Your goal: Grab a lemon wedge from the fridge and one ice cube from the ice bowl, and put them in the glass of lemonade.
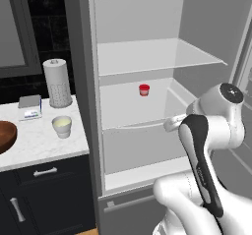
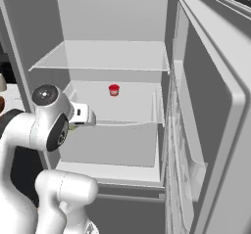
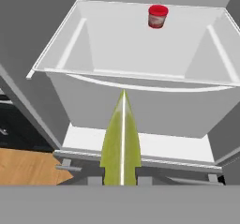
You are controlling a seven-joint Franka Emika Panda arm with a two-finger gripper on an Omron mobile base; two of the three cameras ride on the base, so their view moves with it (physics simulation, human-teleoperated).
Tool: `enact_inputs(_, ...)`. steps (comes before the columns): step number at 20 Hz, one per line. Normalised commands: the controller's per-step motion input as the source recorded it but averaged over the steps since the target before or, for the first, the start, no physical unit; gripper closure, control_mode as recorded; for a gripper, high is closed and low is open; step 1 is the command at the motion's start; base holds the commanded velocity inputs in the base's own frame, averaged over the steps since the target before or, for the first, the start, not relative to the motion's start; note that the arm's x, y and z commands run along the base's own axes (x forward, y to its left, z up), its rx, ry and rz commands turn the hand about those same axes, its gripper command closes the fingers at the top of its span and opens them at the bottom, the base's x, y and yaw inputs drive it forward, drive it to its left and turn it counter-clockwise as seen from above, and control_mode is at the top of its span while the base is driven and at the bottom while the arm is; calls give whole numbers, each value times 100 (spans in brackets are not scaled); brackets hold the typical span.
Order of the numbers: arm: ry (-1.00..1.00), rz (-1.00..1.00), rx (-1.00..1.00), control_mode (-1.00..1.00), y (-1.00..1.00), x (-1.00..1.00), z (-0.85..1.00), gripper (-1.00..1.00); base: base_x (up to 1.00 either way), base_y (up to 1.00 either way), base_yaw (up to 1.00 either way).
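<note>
1. Yellow-green and pointed, the lemon wedge [image 3: 121, 143] is sitting nearest the hand camera, rising between the gripper's [image 3: 121, 180] tips; the gripper is clenching it at its broad base, with the thin tip pointing away toward the fridge [image 1: 88, 106] interior.
2. Judging by its look, the wedge is light, soft and likely slick with juice; too hard a squeeze is liable to crush it or let it slide out. Holding it across the thick base, as is happening now, appears the soundest grip.
3. In the base views the hand is hovering at the front edge of the middle shelf, just outside the open fridge compartment.
4. On that shelf, far back, a small red cup [image 1: 143, 90] is standing upright, well apart from the wedge, and is not obstructing anything.
5. To the right, the open fridge door [image 2: 211, 130] is standing near the arm and limiting any swing in that direction.
6. On the counter [image 1: 39, 145] to the left, the glass of lemonade [image 1: 62, 126] is waiting upright, with the ice bowl [image 1: 6, 135] at the far left edge.
7. Behind the glass, a paper towel roll [image 1: 57, 83] and a small scale [image 1: 30, 107] are standing clear of a direct approach.
8. Between fridge and glass, the fridge's left wall is the obstacle the wedge has to pass around.
</note>
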Motion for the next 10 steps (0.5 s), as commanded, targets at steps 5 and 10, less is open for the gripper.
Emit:
enact_inputs(5, 1, 0, 0, -100, 0, -27, -6, 100, 0, 0, 0)
enact_inputs(10, 0, 0, 0, 100, 0, -14, 0, 100, -20, 3, 0)
